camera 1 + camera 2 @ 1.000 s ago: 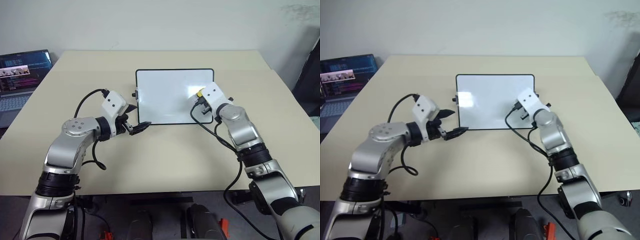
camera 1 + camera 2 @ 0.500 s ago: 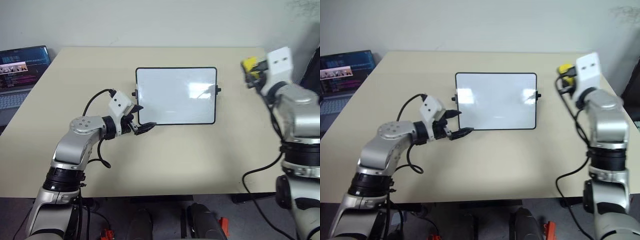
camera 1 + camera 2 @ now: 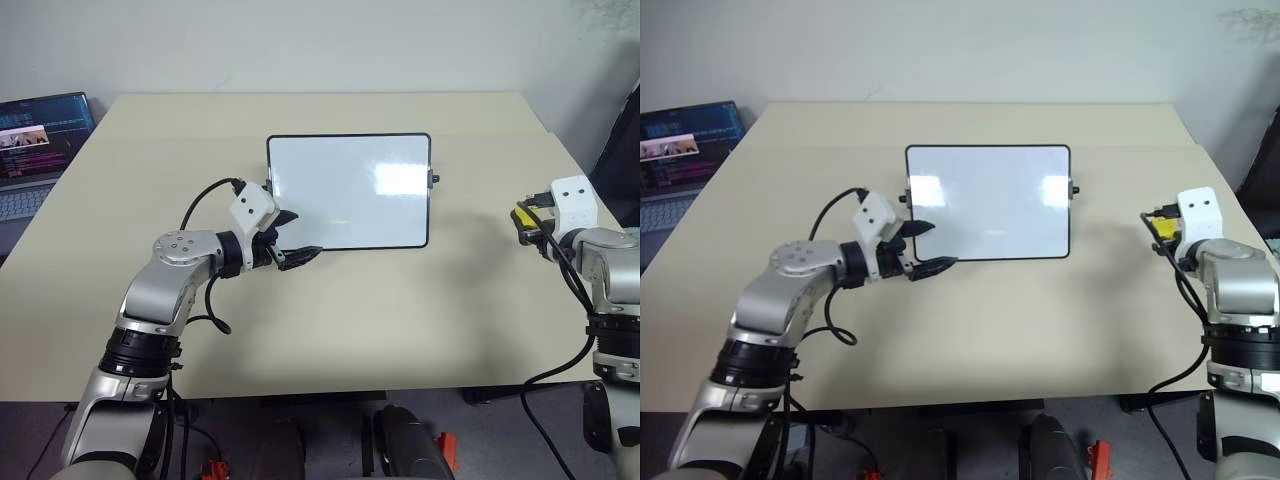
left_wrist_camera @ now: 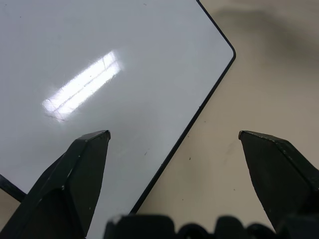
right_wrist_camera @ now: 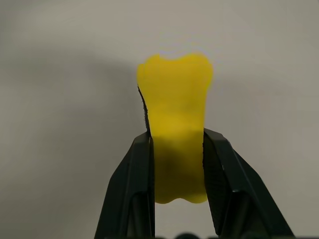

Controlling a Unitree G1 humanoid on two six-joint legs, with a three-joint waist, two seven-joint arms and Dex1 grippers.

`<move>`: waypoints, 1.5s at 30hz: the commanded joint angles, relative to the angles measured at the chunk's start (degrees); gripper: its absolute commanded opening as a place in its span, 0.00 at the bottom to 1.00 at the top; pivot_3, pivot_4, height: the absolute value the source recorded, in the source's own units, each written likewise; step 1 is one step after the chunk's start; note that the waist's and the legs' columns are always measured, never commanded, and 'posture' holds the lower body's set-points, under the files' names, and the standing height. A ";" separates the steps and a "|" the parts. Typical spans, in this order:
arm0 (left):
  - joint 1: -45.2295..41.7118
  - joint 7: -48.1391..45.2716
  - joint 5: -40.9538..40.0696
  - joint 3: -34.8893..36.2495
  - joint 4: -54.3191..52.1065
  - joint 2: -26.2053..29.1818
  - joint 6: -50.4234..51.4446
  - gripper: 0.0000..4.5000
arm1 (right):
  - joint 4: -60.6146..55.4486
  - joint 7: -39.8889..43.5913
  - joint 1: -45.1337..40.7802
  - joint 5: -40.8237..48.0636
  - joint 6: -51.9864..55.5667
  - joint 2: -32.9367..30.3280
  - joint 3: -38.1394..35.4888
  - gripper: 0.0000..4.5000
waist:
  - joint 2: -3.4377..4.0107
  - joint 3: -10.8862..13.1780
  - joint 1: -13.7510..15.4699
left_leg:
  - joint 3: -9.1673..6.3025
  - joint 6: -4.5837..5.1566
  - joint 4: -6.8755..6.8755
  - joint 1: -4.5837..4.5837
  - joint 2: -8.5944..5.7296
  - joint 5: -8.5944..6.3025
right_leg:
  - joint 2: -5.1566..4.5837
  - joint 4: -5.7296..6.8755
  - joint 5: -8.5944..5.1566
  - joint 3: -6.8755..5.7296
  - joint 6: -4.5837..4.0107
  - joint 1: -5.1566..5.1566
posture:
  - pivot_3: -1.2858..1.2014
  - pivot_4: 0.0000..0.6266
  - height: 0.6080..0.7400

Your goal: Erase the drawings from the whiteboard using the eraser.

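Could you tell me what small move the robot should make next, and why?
Probably lower the right gripper and set the eraser on the table. The whiteboard looks clean, and the eraser is held out to the board's right, over bare table.

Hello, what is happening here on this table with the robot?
The robot is working at a whiteboard lying flat on the table. Its right gripper is shut on a yellow eraser and is off to the right of the board, above the table. The left gripper is open at the board's near left corner. The board looks clean; no drawings are visible. A laptop stands at the far left.
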 commanded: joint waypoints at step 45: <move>-2.34 -5.03 -2.98 -0.62 -1.91 -2.73 -0.03 1.00 | -0.41 7.50 -5.22 9.43 -3.22 -8.62 -1.31 0.99 | 0.12 0.06 -0.16 | 0.00 -0.01 0.19 0.16 -0.01 0.00 | 0.00 0.03 -0.11 0.00 0.22 0.23 | 0.52 0.24 1.00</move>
